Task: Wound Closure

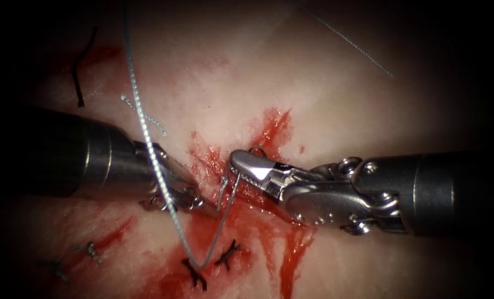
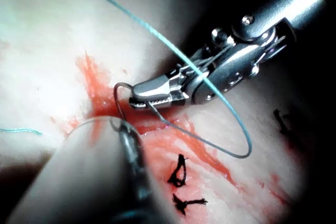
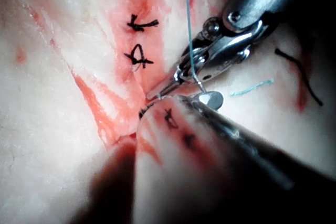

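**Thread held at the cut, between the tools**

We see the right arm's steel tool [image 1: 241, 166] pinching the thin thread over the red cut [image 1: 269, 130]. The left tool [image 1: 199, 202], just leftward, touches pale thread [image 1: 147, 138]; its jaws we cannot judge.

The shiny metal right tool [image 1: 245, 166] pinches the thin thread at mid-frame. Light blue-grey thread [image 1: 147, 124] loops down across the dark metal left tool [image 1: 205, 206] over red-stained pale tissue [image 1: 324, 99].
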You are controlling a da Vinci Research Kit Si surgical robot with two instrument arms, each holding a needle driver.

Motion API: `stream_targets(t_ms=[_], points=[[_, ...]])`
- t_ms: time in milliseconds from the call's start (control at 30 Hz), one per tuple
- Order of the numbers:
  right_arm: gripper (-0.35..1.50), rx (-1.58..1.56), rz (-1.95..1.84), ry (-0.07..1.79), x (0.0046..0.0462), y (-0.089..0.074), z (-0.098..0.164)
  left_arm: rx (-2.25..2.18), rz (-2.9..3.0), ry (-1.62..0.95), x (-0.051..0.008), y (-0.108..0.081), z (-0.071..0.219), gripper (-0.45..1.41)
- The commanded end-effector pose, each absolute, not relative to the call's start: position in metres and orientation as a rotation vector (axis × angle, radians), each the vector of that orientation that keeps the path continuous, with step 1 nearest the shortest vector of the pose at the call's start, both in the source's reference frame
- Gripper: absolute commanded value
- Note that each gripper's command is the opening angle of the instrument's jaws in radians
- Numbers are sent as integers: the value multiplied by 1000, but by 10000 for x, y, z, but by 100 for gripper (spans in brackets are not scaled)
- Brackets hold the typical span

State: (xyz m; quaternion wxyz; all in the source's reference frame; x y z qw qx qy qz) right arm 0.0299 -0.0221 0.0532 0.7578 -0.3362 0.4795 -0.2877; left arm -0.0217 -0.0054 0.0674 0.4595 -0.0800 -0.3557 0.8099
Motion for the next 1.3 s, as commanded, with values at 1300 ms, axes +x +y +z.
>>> stream_targets(t_ms=[1300], points=[[-35, -675, -306, 1044, 291, -212, 547, -197, 1994, -876, -222, -57, 679, -45]])
